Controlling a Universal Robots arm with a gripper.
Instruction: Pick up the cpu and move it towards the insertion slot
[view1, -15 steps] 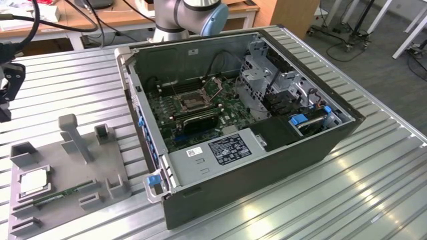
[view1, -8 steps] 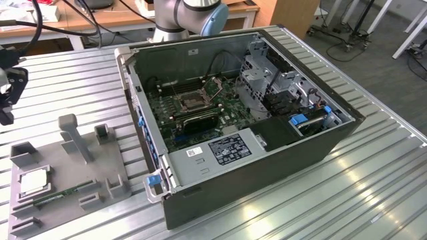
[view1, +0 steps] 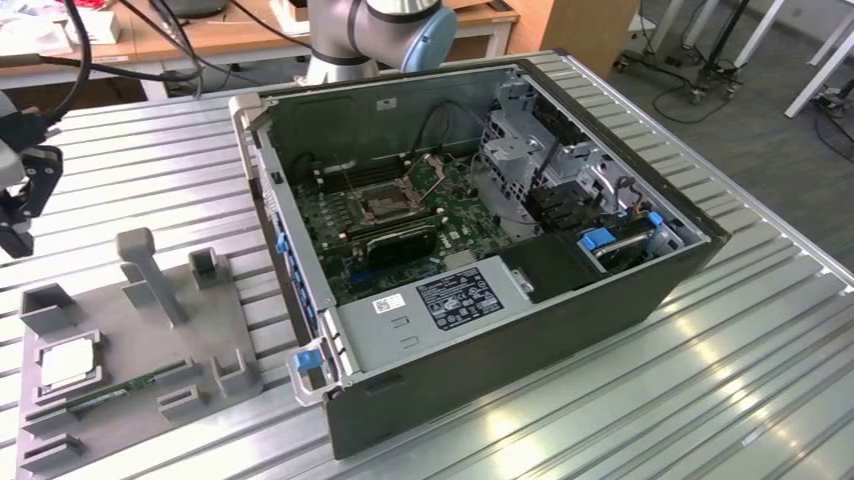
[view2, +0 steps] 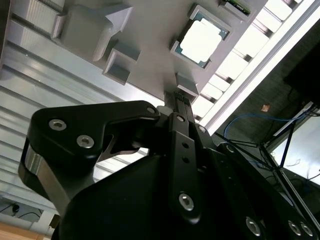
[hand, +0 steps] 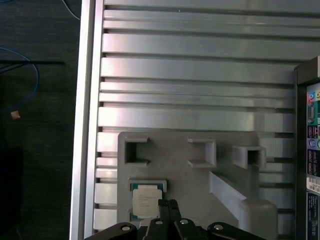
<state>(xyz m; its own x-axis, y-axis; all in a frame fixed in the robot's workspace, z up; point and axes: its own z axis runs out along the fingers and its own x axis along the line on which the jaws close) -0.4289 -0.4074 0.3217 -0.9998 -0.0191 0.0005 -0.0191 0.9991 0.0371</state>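
Silvery-white cpu (hand: 145, 198), grey holder (hand: 200, 181), black fingers (hand: 163, 210).

Even, diffuse overhead light fills the scene, bright and without hard shadows. In the exterior view the ribbed aluminium table (view1: 747, 340) throws back pale patches of glare near the lower edge, while the motherboard (view1: 400, 215) lies in shade inside the open computer case (view1: 561, 340). In the second wrist view the cpu (view2: 201, 41) is blown out almost to white, and the gripper (view2: 181, 96) is a dark mass with small highlights on its bolts. In the first wrist view the grey fixture plate (hand: 200, 172) holds soft shadows in its pockets, and the floor (hand: 40, 150) is dim.
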